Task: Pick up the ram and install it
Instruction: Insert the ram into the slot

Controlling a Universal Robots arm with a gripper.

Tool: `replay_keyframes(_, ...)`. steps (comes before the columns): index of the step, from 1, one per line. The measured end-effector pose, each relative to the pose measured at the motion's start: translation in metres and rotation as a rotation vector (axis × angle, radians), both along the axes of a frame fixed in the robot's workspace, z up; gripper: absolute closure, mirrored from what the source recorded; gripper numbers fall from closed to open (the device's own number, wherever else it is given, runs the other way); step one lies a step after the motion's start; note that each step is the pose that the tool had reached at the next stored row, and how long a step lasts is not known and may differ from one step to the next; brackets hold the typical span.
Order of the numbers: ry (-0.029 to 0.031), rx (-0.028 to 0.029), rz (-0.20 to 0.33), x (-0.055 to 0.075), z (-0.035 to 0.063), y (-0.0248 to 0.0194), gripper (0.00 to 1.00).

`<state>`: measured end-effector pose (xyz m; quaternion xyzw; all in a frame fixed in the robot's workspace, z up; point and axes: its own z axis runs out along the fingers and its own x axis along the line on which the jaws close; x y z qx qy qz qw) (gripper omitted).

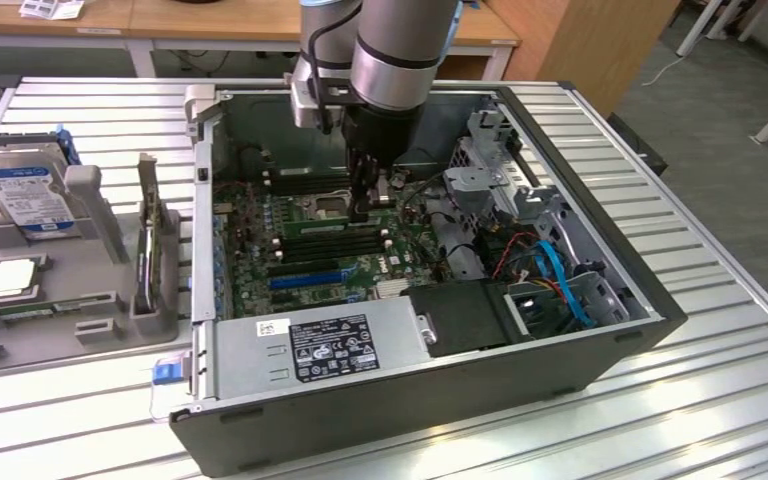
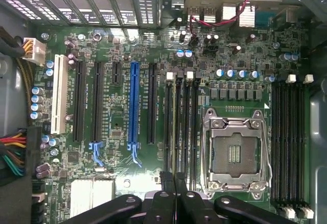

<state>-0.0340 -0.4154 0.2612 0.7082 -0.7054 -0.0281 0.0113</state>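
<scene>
The ram (image 1: 153,238), a long thin board, stands on edge at the memory slots inside the computer case; another board like it is in the grey rack (image 1: 104,325) at the exterior view's left. My gripper (image 1: 361,200) reaches down into the open case (image 1: 624,340), low over the motherboard (image 2: 117,40). Its two dark fingers (image 2: 167,183) are pressed together, and I see nothing between them. They hang just above the black memory slots (image 2: 179,127) beside the empty CPU socket (image 2: 235,152). A second bank of black slots (image 2: 288,142) lies on the socket's other side.
The rack also carries a blue-labelled hard drive (image 1: 24,190) and a square silver CPU chip (image 1: 11,277). Inside the case are a power supply (image 1: 317,350), a drive cage with blue and red cables (image 1: 558,270), and expansion slots, one blue (image 2: 134,106).
</scene>
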Motion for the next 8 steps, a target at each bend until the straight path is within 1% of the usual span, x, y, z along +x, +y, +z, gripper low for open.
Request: replay_keyframes(8, 0.0000, 0.0001, 0.000, 0.0000, -0.0069, 0.0000, 0.89)
